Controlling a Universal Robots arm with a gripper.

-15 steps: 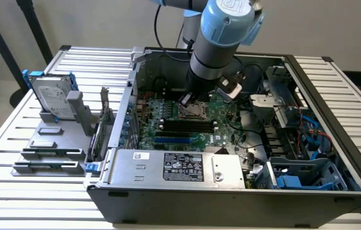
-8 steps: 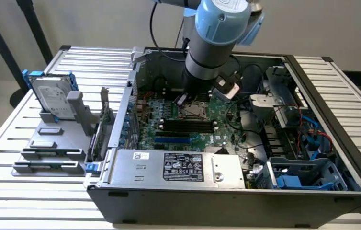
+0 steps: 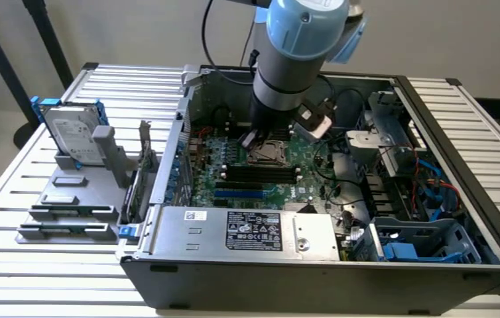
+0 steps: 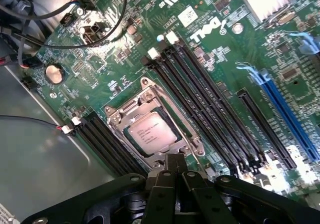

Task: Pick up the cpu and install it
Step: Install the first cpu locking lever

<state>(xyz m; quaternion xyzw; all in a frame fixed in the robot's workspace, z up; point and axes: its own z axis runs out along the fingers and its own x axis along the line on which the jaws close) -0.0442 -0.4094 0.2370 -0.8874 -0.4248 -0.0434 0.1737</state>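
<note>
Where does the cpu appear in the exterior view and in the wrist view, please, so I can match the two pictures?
Exterior view: the cpu sits in the motherboard socket inside the open case, just below the arm's wrist.
Wrist view: the cpu lies in its metal socket frame, close to the end effector.
Shared landmark: the black memory slots running beside the socket.

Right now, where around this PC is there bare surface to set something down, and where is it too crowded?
Free: slatted table in front of the grey parts holder, and the strip at the exterior view's right of the case. Crowded: motherboard around the cpu, where the gripper hangs.
</note>
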